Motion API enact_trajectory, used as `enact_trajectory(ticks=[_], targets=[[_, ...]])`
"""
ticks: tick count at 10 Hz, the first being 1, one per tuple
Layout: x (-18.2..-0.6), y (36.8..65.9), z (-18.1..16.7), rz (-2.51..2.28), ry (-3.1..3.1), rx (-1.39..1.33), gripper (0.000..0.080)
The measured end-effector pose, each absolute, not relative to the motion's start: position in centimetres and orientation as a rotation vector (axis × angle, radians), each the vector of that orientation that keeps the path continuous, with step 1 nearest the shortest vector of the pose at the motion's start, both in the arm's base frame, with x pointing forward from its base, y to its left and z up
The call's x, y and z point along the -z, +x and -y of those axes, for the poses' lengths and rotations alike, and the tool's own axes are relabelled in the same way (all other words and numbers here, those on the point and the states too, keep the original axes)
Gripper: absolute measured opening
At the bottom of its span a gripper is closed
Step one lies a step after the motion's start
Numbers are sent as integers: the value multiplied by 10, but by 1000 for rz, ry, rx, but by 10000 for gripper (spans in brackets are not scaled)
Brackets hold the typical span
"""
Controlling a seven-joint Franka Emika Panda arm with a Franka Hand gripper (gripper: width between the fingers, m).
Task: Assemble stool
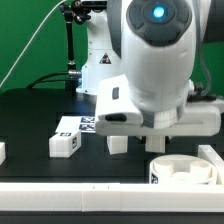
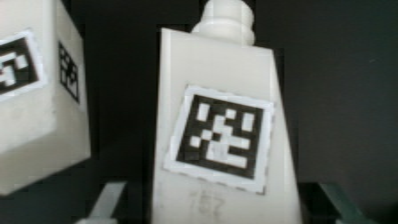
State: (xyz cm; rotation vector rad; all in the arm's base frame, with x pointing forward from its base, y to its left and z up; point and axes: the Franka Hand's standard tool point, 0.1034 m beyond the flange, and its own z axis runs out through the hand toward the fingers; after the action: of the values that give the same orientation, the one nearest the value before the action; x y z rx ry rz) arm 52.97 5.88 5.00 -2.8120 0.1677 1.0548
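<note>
A white stool leg (image 2: 222,120) is held just above the black table with its tagged face up and its peg end pointing away; in the exterior view it is the small white block (image 1: 118,144) under my hand. My gripper (image 2: 224,205) (image 1: 130,138) is closed on this leg. One finger (image 2: 112,200) stands on each side of it, pressed against it. A second leg (image 2: 36,95) (image 1: 65,143) lies close beside it. The round ring-shaped seat (image 1: 185,171) sits at the exterior view's lower right.
The marker board (image 1: 80,124) lies just behind the legs. A long white rail (image 1: 70,190) runs along the near edge, and another rail (image 1: 212,155) stands by the seat. A white piece (image 1: 2,151) shows at the exterior view's left edge.
</note>
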Motion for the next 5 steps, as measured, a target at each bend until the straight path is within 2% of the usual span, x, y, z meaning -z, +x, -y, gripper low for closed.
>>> enact_trajectory(ticks=[2, 3, 4, 5], targets=[[-76, 545, -57, -129, -2799, -1057, 327], [-79, 551, -58, -122, -2798, -1054, 327], [-70, 553, -59, -127, -2802, -1040, 327], [-69, 554, -60, -128, -2806, -1029, 327]])
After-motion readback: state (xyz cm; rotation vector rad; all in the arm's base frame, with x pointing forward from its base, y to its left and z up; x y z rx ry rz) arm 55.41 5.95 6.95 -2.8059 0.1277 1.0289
